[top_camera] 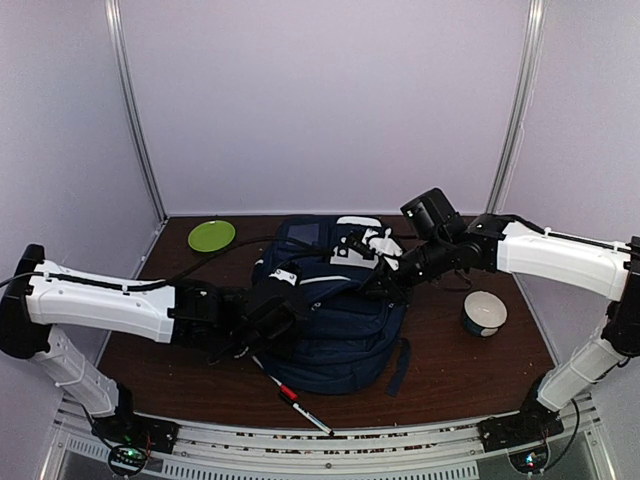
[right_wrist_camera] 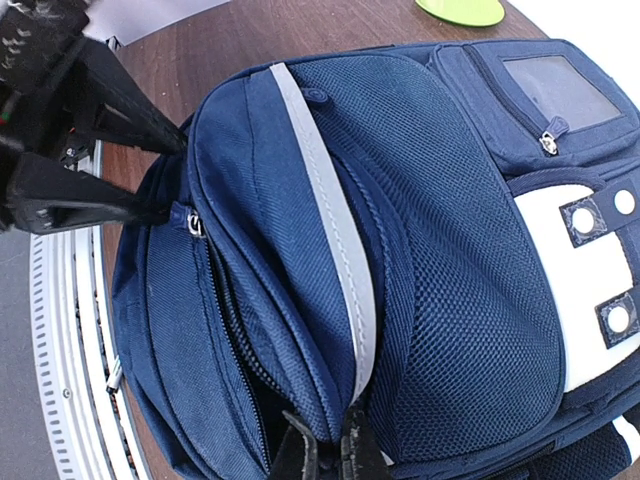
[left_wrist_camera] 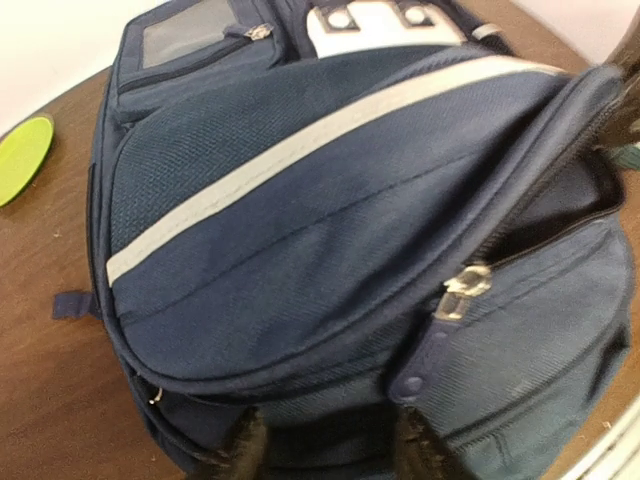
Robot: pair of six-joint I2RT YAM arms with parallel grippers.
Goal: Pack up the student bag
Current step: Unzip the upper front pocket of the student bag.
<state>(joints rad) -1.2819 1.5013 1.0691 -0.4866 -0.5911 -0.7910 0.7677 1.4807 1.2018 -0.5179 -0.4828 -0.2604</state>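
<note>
Right end effector (right_wrist_camera: 326,448) clamps student bag opening edge; left end effector (left_wrist_camera: 330,442) is open at the bag (top_camera: 335,320).

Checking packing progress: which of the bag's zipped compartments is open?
The large compartment beside the grey stripe of the student bag: its zip gapes apart. The small window pocket is zipped shut.

The left arm (top_camera: 100,300) and right arm (top_camera: 560,255) share glossy white plastic shells, matte black joints and thin black cables (top_camera: 95,284). Each black base plate (top_camera: 135,437) shows a small green light (top_camera: 126,461). The left gripper (left_wrist_camera: 325,455) and right gripper (right_wrist_camera: 328,455) have dark tapered fingers.
</note>
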